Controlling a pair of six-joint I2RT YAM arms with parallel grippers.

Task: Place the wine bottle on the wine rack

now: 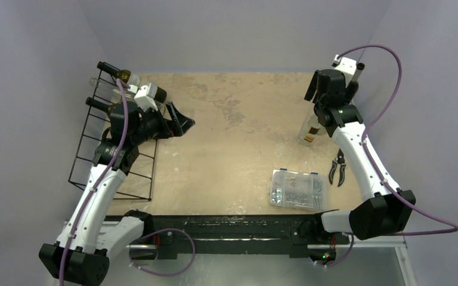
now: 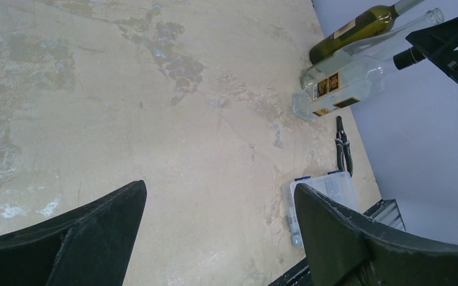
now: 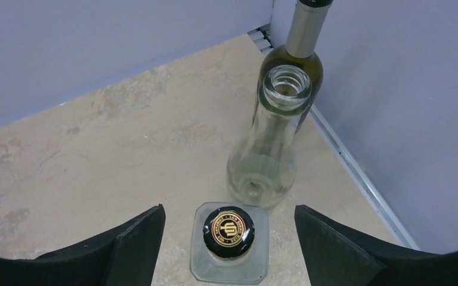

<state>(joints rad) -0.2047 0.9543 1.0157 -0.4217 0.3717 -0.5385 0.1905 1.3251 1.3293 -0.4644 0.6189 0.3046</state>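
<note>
Arms out wide on both sides! The right arm reaches to the far right corner of the table (image 1: 238,131), wrist tilted well off vertical, and the right gripper (image 3: 228,208) hovers with jaws spread apart, a finger on either side of the black-capped bottle (image 3: 229,229) and touching nothing. That square clear bottle stands upright directly below it. Just beyond is an open-necked clear bottle (image 3: 268,161), and behind that, against the wall, a green bottle (image 3: 295,59) with a silver foil neck.

Over on the left, the left arm bends above the wine rack (image 1: 83,143), its wrist angled toward mid-table, and the left gripper (image 2: 220,186) gapes wide with nothing between its fingers.

At least three bottles (image 1: 116,73) lie in the rack, necks poking out the far side. Near the right arm's base, the clear plastic box (image 1: 298,189) holds small bits too tiny to name, with black cutters (image 1: 337,168) just beside it.
</note>
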